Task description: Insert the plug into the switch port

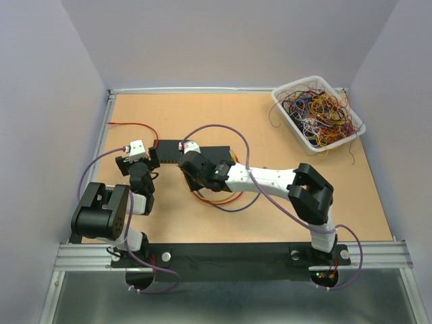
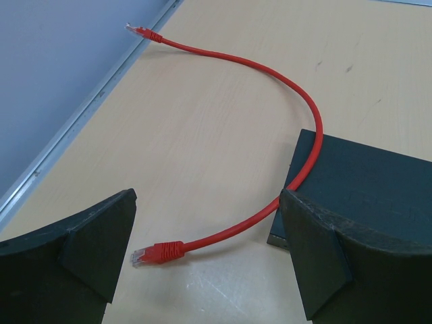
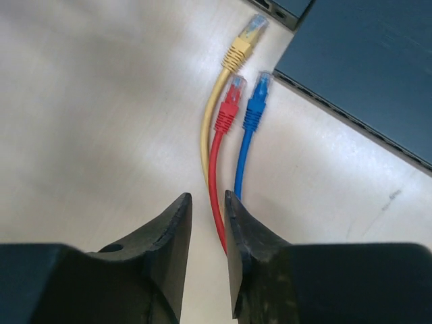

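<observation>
- Currently we see the right gripper (image 3: 207,197) low over the worktop (image 3: 81,101), jaws narrow, with only a slit between them.
- The red cable (image 3: 214,162) runs into that slit. We cannot tell whether the jaws pinch it or just sit above it.
- Three plugs lie on the worktop ahead of the right jaws: yellow plug (image 3: 246,37), red plug (image 3: 229,101) and blue plug (image 3: 256,101).
- Red and blue lie side by side, almost touching. Yellow sits further ahead.
- All three point toward the switch (image 3: 364,61) and none is seated in a port. The blue tip is just beside the switch edge, and the yellow tip is near the corner ports (image 3: 273,7).
- On the left gripper (image 2: 208,202) the jaws are wide and hold nothing.
- Between the left jaws we see the near plug (image 2: 158,253) of a second red cable (image 2: 297,94), flat on the worktop and touching neither finger.
- That cable crosses a corner of the switch and arcs away. Its far plug (image 2: 138,30) lies close to the edge rail (image 2: 81,115).
- From the top view, both grippers are at the switch, with the left at its left end and the right at its near side.
- The white bin (image 1: 291,125) of tangled wires (image 1: 320,108) sits in the far right corner, well apart.
</observation>
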`<action>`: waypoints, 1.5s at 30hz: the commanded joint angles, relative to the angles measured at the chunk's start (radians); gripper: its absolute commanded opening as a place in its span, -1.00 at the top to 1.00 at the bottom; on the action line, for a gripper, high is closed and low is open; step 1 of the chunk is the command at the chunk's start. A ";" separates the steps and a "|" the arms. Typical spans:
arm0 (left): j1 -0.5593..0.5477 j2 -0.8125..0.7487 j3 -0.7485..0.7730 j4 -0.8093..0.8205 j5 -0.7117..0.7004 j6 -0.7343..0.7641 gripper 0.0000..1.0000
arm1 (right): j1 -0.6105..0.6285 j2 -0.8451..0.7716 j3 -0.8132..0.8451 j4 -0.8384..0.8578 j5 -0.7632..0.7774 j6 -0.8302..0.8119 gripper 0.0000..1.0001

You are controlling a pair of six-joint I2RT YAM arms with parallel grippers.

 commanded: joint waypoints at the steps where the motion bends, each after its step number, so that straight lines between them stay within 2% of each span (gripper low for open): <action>1: 0.001 -0.022 0.014 0.308 -0.005 0.000 -0.97 | 0.006 -0.067 -0.079 0.009 0.013 0.005 0.38; 4: 0.001 -0.023 0.014 0.308 -0.007 -0.001 -0.97 | 0.006 -0.100 -0.119 0.012 0.016 0.017 0.40; 9: 0.001 -0.023 0.014 0.308 -0.005 0.000 -0.97 | 0.006 -0.103 -0.139 0.019 0.009 0.008 0.26; 17: 0.001 -0.022 0.014 0.308 -0.005 0.000 -0.97 | 0.006 -0.023 -0.015 0.027 0.017 -0.035 0.26; 27: 0.001 -0.023 0.015 0.308 -0.005 0.000 -0.97 | -0.018 0.158 0.151 0.026 0.013 -0.081 0.37; 45: 0.001 -0.023 0.014 0.308 -0.007 0.000 -0.97 | -0.055 0.265 0.205 0.026 -0.043 -0.075 0.41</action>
